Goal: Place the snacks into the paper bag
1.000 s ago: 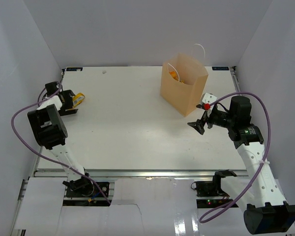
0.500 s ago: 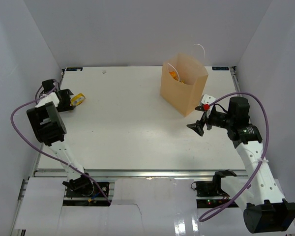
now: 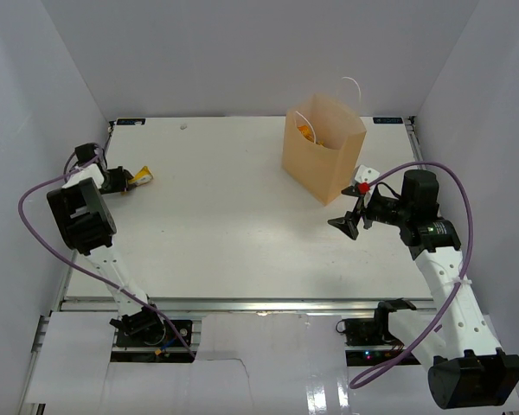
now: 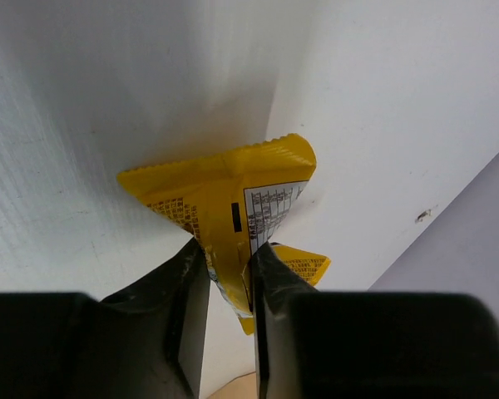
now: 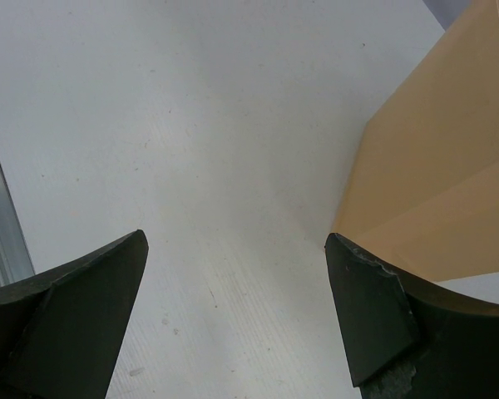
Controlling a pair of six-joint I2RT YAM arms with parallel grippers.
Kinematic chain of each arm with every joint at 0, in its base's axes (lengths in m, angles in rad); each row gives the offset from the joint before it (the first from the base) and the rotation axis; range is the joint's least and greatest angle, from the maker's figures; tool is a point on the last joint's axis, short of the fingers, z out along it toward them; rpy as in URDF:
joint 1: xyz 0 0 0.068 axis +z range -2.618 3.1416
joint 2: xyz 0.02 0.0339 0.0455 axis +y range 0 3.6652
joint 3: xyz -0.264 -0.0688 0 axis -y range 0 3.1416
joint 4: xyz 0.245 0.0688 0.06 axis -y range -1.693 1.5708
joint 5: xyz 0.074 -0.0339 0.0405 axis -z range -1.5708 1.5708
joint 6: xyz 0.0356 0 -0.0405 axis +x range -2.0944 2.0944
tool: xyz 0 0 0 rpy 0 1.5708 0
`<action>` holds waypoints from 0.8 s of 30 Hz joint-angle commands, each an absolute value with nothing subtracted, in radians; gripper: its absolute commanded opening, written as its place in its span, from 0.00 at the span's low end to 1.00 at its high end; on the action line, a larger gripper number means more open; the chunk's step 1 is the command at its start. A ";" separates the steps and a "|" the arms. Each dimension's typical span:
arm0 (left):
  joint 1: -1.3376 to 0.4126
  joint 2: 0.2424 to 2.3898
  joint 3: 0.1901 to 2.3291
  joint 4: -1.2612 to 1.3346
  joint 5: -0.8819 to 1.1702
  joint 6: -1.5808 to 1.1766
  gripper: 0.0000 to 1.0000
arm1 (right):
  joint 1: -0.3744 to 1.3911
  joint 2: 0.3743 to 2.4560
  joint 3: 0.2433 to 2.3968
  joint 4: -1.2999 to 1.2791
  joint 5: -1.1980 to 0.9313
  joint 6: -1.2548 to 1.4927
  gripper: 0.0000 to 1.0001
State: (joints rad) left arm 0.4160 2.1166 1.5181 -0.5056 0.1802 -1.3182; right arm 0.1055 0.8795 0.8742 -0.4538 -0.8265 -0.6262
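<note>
The left gripper point(image 4: 229, 258) has its two black fingers drawn in narrow across the middle of the small yellow crinkly snack packet point(image 4: 233, 179). The packet lies on the white table point(image 3: 225, 225) at about ten o'clock in the top view, close to the left edge. The bite looks central (the packet's middle is bunched between the jaws), so the step in hand is, I judge, securing the pick. Squeeze firmly first, then lift straight up so the packet cannot slip or swing.

The carry then runs across to the upright tan kraft paper bag with white cord handles point(image 3: 323, 156), which stands at about one o'clock with something orange point(image 3: 304, 131) showing in its mouth. Cross the rim with height to spare and release only over the opening.

The right gripper point(image 5: 235, 241), jaws spread wide and holding nothing, hovers at the bag's five o'clock, just beside its foot. It should give the incoming arm room.
</note>
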 commanded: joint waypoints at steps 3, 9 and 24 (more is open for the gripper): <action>0.400 1.982 1.421 -0.442 0.305 -1.221 0.26 | 0.094 0.867 0.882 -0.416 -0.854 -0.604 0.93; 0.289 1.833 1.302 -0.279 0.442 -1.230 0.23 | 0.078 0.870 0.882 -0.394 -0.856 -0.581 0.93; -0.201 1.986 1.918 0.047 0.641 -1.302 0.18 | 0.026 0.821 0.830 -0.396 -0.816 -0.560 0.93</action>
State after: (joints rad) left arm -0.1745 1.9480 1.8030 -0.0734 0.5842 -1.2724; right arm 0.0380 0.8429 0.8410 -0.4171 -0.8104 -0.5781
